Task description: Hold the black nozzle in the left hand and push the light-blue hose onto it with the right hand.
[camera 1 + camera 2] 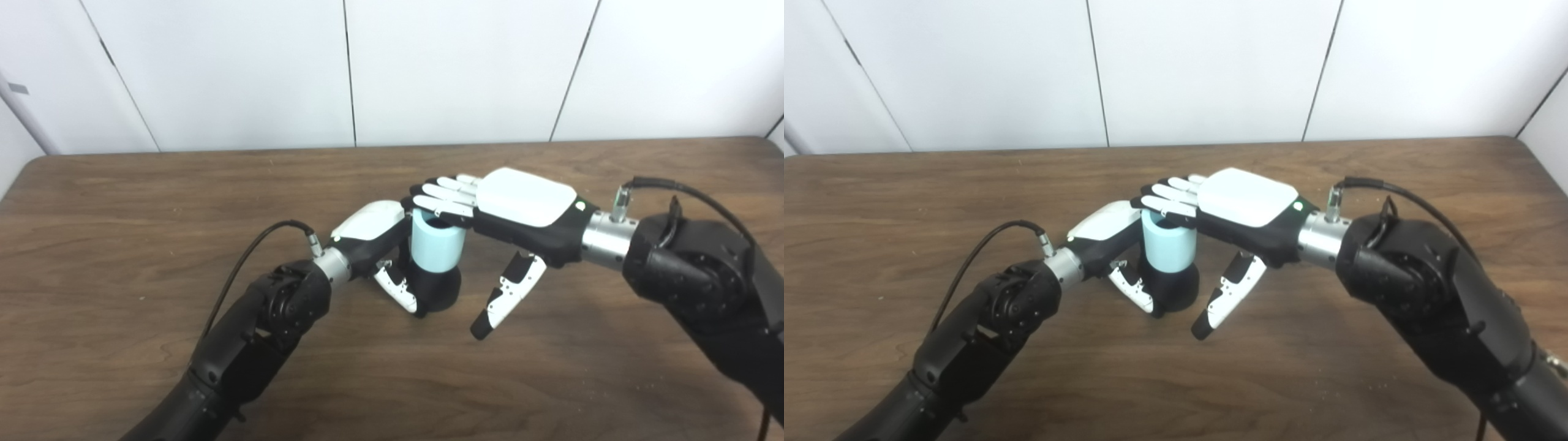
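Note:
The black nozzle (442,288) stands upright on the wooden table (122,202) at the middle. A short light-blue hose (433,246) sits on top of it. My left hand (383,245) is wrapped around the nozzle from the left, thumb in front and fingers hidden behind it. My right hand (502,208) lies flat, palm down, with its fingers (444,196) resting over the open top of the hose. Its thumb (508,294) hangs down apart from the nozzle, touching nothing. The same stack shows in the right eye view, with the hose (1168,246) under the flat right hand (1231,202).
White wall panels (349,67) rise behind the table's far edge. Black cables loop from both wrists, the left cable (257,245) and the right cable (692,193). Both forearms reach in from the lower corners.

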`<state>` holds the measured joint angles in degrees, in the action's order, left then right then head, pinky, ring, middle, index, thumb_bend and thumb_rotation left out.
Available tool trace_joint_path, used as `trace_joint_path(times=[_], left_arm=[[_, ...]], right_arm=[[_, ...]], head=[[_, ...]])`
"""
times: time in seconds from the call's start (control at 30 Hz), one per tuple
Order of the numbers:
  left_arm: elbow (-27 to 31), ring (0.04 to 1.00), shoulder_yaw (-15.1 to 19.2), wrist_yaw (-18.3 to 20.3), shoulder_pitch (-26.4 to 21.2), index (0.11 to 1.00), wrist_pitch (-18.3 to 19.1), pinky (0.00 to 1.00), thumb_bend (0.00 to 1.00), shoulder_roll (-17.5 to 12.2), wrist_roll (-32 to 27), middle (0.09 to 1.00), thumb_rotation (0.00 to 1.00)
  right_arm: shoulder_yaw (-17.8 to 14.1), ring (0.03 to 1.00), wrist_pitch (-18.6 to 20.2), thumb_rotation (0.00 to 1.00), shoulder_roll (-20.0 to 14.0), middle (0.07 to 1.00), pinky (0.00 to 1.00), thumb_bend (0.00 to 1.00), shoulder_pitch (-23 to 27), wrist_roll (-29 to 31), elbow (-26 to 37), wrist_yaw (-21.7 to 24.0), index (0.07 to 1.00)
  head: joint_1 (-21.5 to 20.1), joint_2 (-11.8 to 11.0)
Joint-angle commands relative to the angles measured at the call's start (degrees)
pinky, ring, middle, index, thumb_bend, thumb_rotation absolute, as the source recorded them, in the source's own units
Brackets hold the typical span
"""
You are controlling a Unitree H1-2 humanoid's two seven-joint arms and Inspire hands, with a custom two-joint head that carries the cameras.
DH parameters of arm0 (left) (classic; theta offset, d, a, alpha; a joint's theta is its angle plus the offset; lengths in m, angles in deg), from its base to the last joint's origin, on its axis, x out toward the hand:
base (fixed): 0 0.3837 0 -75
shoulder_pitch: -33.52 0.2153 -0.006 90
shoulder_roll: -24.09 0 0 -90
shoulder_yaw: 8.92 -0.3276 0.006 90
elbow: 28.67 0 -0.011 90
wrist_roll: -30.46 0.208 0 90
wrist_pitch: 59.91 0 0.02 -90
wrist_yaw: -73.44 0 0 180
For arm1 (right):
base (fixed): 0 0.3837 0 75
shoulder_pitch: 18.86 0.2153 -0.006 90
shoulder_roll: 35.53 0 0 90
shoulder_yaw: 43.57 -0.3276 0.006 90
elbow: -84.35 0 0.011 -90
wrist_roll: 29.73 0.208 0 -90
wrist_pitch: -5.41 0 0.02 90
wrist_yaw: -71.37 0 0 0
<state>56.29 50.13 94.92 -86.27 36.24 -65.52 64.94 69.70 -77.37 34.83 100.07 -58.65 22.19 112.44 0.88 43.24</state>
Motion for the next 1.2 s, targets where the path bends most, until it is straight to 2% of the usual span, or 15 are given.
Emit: trace_joint_path(times=[0.0, 0.47, 0.77, 0.8, 0.87, 1.03, 1.17], left_arm=[[-0.8, 0.602, -0.7, 2.7, 0.8, 0.486, 1.5, 1.00, 0.53, -1.2, 1.4, 0.481, 0.00], [-1.0, 0.602, -0.6, 2.5, 0.9, 0.489, 1.6, 1.00, 0.53, -1.0, 1.4, 0.476, 0.00], [-1.6, 0.602, -0.8, 2.3, 0.8, 0.489, 1.2, 1.00, 0.53, -0.9, 1.6, 0.476, 0.00], [-1.6, 0.602, -0.8, 2.3, 0.9, 0.489, 1.4, 1.00, 0.53, -0.8, 1.6, 0.476, 0.00], [-1.5, 0.602, -0.9, 2.4, 0.9, 0.489, 1.6, 1.00, 0.53, -0.7, 1.6, 0.476, 0.00], [-1.9, 0.595, -0.9, 2.4, 0.9, 0.493, 1.5, 1.00, 0.53, -0.5, 1.4, 0.468, 0.00], [-1.8, 0.593, -0.9, 2.6, 0.9, 0.496, 1.6, 1.00, 0.53, -0.4, 1.3, 0.462, 0.00]], right_arm=[[2.2, 1.000, 0.7, 0.63, -1.3, 1.000, 1.00, 0.80, -2.1, -0.2, -0.8, 4.7, 0.984], [2.1, 1.000, -0.8, 0.61, -0.8, 1.000, 1.00, 0.79, -2.5, -0.5, -1.3, 3.1, 0.987], [-0.8, 1.000, -4.7, 0.60, 0.1, 1.000, 1.00, 0.78, -0.2, 1.9, -2.3, 0.4, 1.000], [-2.2, 1.000, -4.1, 0.60, 1.0, 1.000, 1.00, 0.78, 0.3, 2.2, -1.8, -1.0, 1.000], [-4.4, 1.000, -2.7, 0.53, 2.8, 1.000, 0.99, 0.80, 0.7, 2.1, -0.8, -3.3, 1.000], [-9.0, 0.976, 0.9, 0.41, 7.3, 1.000, 0.86, 0.83, -0.4, -1.7, 0.4, -7.5, 1.000], [-11.1, 0.975, 3.5, 0.32, 8.6, 1.000, 0.83, 0.84, -1.3, -3.3, 0.4, -7.6, 1.000]], head=[[0.0, 0.1], [0.1, 0.1], [0.0, -0.1], [0.0, -0.1], [0.0, -0.1], [-0.2, -0.4], [-0.1, -0.7]])
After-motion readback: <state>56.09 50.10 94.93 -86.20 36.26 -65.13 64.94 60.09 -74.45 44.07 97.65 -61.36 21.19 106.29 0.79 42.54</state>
